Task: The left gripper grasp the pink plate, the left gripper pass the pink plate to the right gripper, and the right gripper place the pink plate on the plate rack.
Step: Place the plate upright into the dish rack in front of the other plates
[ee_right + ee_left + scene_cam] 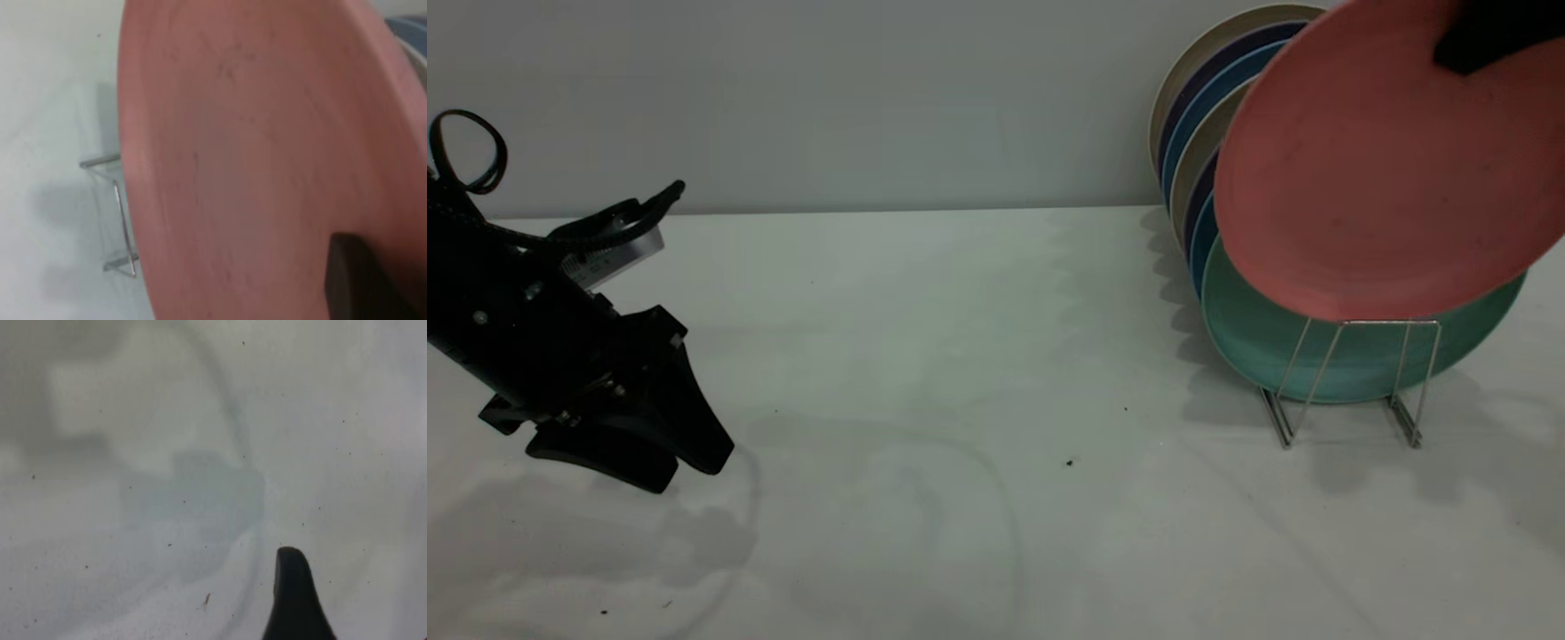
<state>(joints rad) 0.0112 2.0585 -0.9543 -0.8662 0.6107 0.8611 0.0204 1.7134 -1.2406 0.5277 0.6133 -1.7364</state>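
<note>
The pink plate [1369, 178] hangs tilted at the right, in front of the plates standing in the plate rack [1352, 378]. Its lower rim is at the top of the rack's front wire loop; I cannot tell if they touch. My right gripper [1454, 53] is shut on the plate's upper rim at the top right corner. In the right wrist view the plate [253, 167] fills the picture, with one black finger [353, 280] lying on its face and the rack's wires [120, 213] at the left of the plate. My left gripper [685, 467] is open and empty, low over the table at far left; one of its fingers [293, 600] shows over bare table.
A mint-green plate [1254, 342] stands at the front of the rack, with several blue and beige plates [1192, 133] leaning behind it toward the back wall. The white table [960, 356] runs between the two arms.
</note>
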